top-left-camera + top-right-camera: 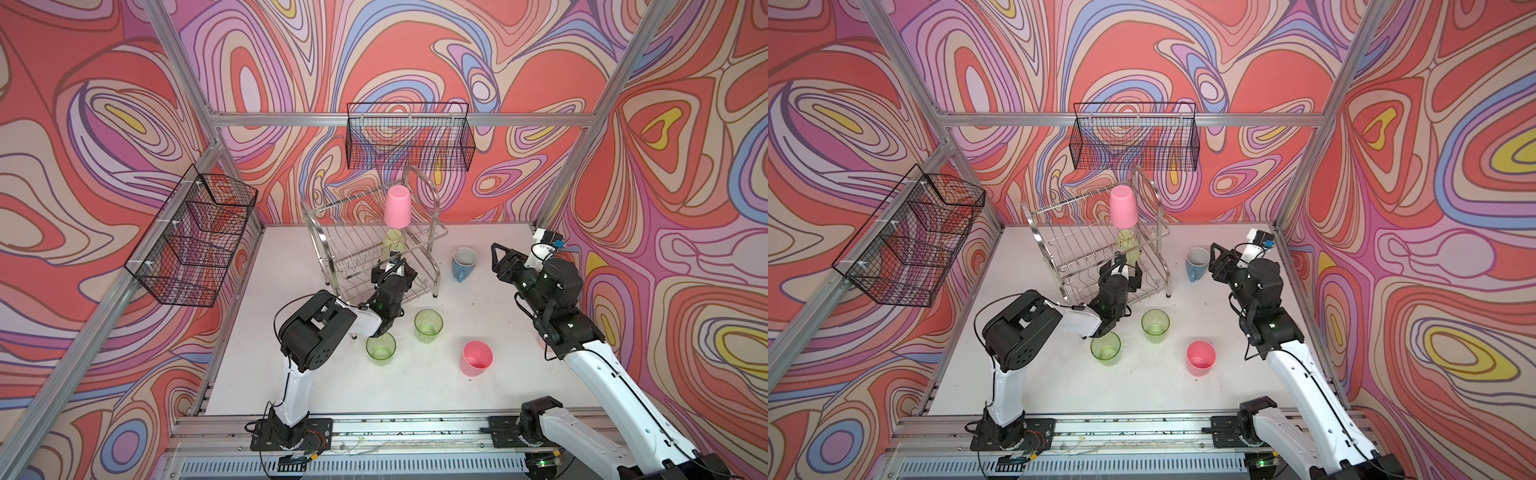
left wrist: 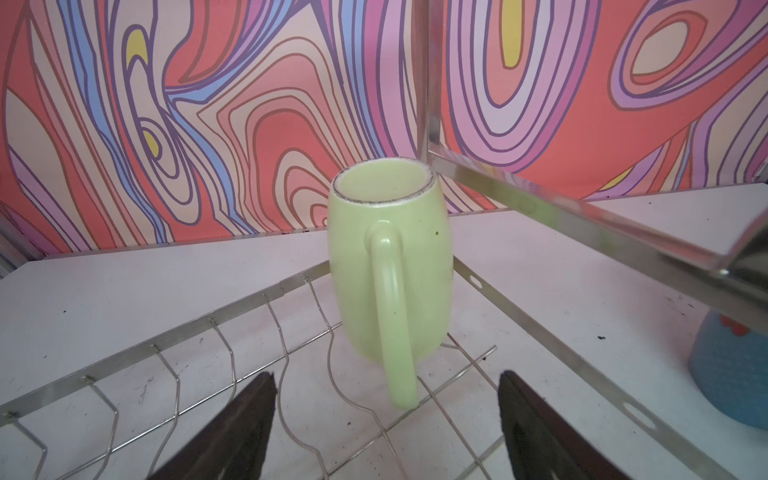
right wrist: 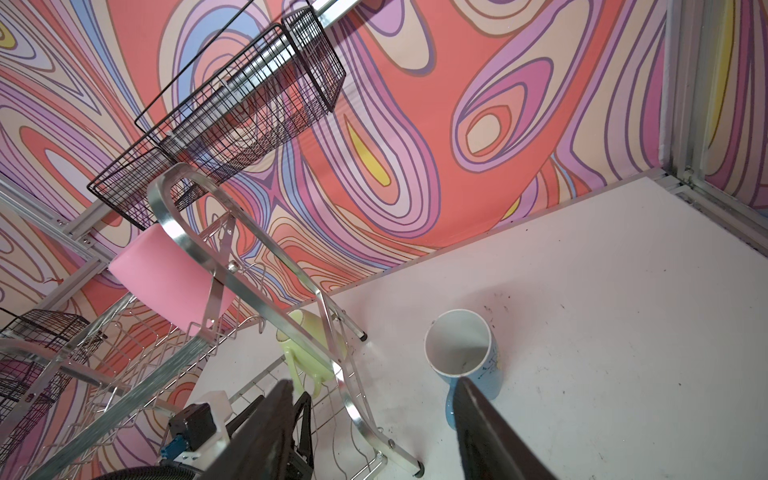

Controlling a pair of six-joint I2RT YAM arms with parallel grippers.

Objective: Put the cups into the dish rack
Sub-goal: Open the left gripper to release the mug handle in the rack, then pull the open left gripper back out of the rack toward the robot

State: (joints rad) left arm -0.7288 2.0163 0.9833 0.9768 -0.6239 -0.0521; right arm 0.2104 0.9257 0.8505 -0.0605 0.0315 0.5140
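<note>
The pale-green mug (image 2: 386, 270) was seen base-up on the lower tier of the dish rack (image 2: 582, 220), its handle turned toward the left jaws, which were spread wide to either side of it and touched nothing. A pink tumbler (image 1: 397, 206) was seen upside down on the upper tier. The right jaws were held apart and empty, near the blue mug (image 1: 464, 262), which was stood upright on the tabletop (image 1: 415, 386) beside the rack. A clear green cup (image 1: 380, 348), another clear green cup (image 1: 428, 326) and a second pink tumbler (image 1: 476, 358) were seen upright in front of the rack.
</note>
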